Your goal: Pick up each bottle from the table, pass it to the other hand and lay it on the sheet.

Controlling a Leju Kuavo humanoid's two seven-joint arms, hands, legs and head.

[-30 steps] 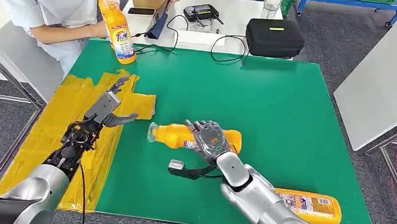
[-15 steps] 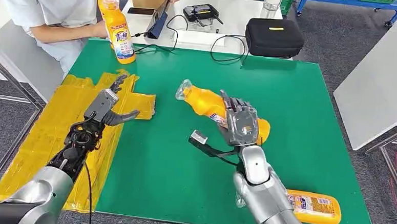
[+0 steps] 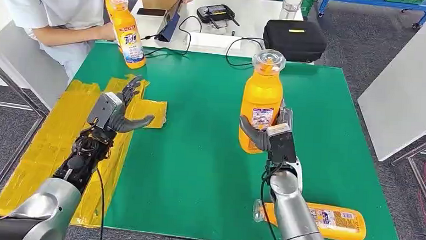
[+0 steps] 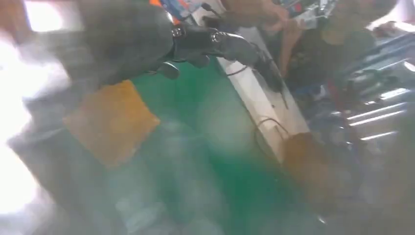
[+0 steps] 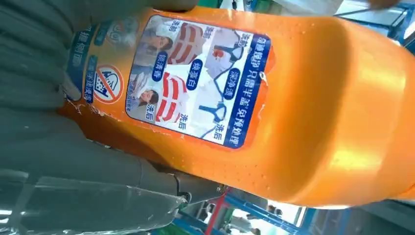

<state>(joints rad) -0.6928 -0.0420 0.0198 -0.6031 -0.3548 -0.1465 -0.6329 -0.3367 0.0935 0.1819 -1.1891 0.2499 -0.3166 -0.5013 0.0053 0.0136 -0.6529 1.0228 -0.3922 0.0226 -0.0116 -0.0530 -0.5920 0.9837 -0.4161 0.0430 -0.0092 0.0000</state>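
Now that the right hand (image 3: pixel 273 135) has raised its gripped orange bottle (image 3: pixel 260 103) upright, the empty left hand (image 3: pixel 115 110), fingers spread, can receive it.

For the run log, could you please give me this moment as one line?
right hand: holds orange bottle upright above table | left hand: open over yellow sheet | handover: not yet done

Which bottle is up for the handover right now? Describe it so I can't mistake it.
On the green mat, look right of centre: the orange bottle the right hand holds upright, clear cap up. The other bottles lie flat at the near edge or stand by the person.
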